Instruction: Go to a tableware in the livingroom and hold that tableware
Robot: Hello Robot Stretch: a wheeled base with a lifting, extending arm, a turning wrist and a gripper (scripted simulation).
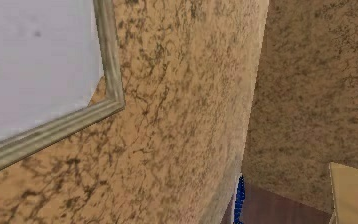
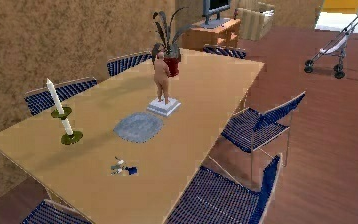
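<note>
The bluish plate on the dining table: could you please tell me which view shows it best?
The arm side view: the plate lies whole on the table, near the statuette. The forward view faces a speckled wall and a framed picture.

text: none legible | labels: none | numbers: none | signs: none

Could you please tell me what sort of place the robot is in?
Probably a home's dining area opening onto a living room: a wooden table with blue chairs around it, and a television beyond.
</note>
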